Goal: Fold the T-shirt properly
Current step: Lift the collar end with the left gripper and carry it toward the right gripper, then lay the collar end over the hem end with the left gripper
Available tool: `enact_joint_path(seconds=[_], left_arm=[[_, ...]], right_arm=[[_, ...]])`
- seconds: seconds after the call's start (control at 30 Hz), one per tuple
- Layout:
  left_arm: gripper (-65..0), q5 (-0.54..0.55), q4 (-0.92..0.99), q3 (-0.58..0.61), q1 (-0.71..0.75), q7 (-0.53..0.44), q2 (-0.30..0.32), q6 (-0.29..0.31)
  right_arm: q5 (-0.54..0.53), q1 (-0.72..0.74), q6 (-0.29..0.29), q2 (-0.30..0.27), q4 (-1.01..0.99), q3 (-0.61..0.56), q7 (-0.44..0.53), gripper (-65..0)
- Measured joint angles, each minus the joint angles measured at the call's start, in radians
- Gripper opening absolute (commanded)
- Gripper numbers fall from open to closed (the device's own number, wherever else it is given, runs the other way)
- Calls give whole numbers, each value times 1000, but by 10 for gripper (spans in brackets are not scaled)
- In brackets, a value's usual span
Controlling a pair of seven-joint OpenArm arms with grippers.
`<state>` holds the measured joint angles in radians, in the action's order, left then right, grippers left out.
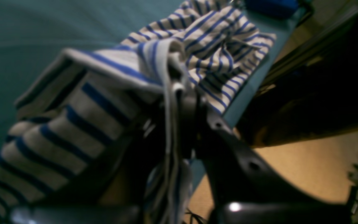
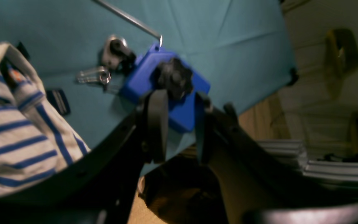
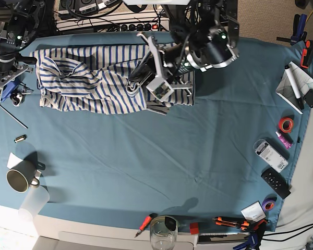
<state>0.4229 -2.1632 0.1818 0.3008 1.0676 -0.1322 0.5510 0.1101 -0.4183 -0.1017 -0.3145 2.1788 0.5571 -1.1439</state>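
Teal worktop carries the T-shirt, bunched beside our left pincer, which pinches one edge. Our right pincer hangs spread and empty beside the shirt; that thin pinch could slip when we pull.

A teal-blue cloth covers the table, whose pale front edge shows along the bottom of the base view. Behind the table's far edge a power strip lies among dark cables. Tan floor shows beside the table in the left wrist view, under dim, warm light.
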Motion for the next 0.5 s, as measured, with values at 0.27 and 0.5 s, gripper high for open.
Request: enact_joint_path(seconds=[0.27, 0.5], left_arm=[[-650, -22, 5, 14, -22, -44, 0, -24], [-650, -21, 127, 14, -91, -68, 0, -24]], right_arm=[[0, 0, 0, 0, -1, 0, 1, -494], [0, 0, 0, 0, -1, 0, 0, -494]])
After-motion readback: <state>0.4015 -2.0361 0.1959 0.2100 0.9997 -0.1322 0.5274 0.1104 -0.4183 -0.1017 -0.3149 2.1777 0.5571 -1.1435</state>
